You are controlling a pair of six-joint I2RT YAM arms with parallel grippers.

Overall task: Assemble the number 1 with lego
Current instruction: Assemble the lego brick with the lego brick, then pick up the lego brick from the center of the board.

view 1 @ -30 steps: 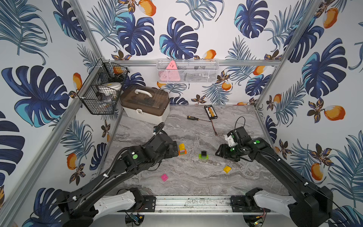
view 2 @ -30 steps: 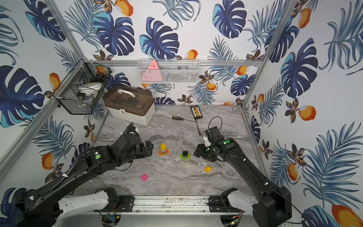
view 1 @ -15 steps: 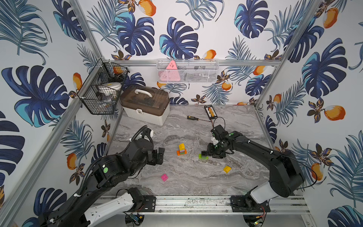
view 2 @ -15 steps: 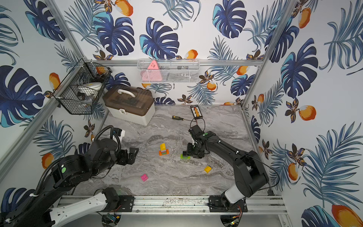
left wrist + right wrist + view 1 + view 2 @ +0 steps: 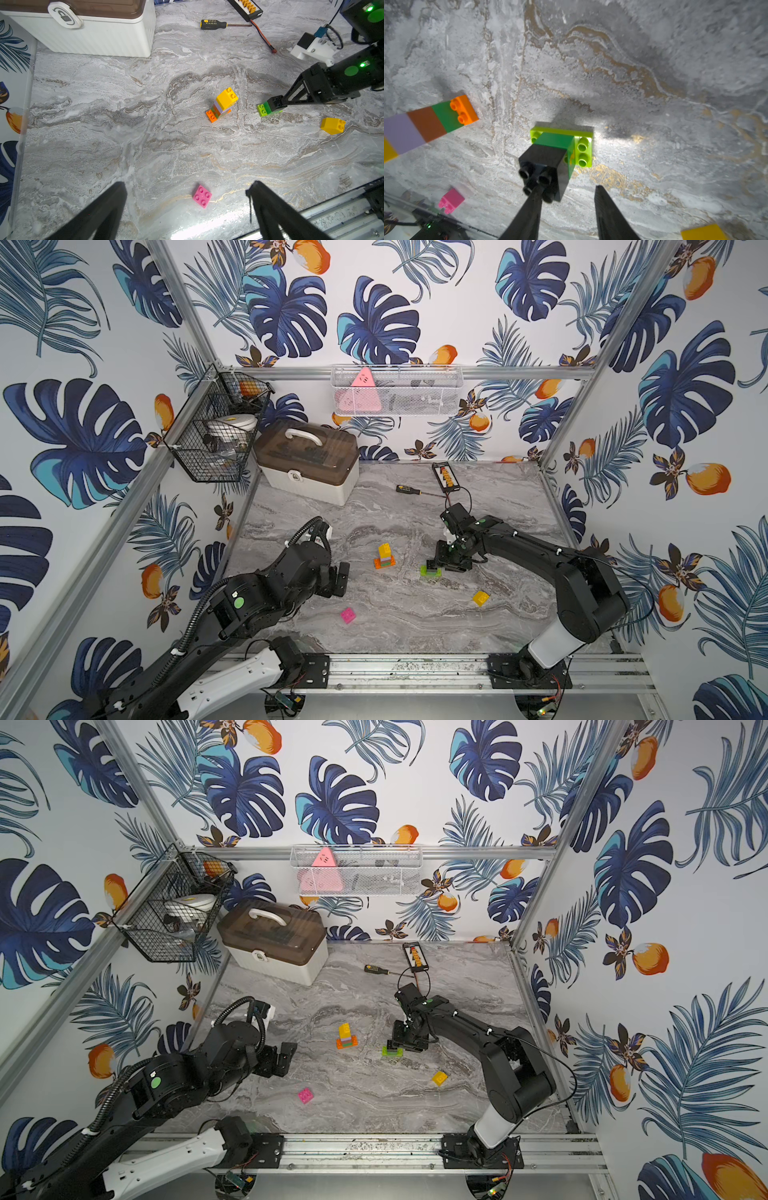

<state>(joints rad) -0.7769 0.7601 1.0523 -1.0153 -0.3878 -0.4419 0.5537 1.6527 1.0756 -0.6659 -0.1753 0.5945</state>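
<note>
An upright lego stack [image 5: 384,556] [image 5: 345,1036] [image 5: 223,104] rises from a longer orange base through green, brown and lilac to yellow. To its right stands a lime brick [image 5: 583,145] [image 5: 430,571] carrying a green one and a black one [image 5: 544,158] on top. My right gripper [image 5: 568,189] [image 5: 444,566] is low over it, jaws a little apart. One fingertip [image 5: 536,193] lies on the black studs and the other stands clear beside the stack. A pink brick [image 5: 202,196] [image 5: 348,615] and a yellow brick [image 5: 332,125] [image 5: 481,598] lie loose. My left gripper [image 5: 187,187] [image 5: 336,578] hangs wide open above the pink brick.
A brown-lidded storage box [image 5: 307,464] sits at the back left. A screwdriver [image 5: 407,489] and a black board with orange connectors [image 5: 445,477] lie near the back wall. A wire basket [image 5: 216,431] hangs on the left wall, and a metal rail [image 5: 415,672] runs along the front edge.
My right gripper has swung left and down onto the lime stack, its jaws narrowing. My left arm has drawn back from the orange-based stack toward the left front.
</note>
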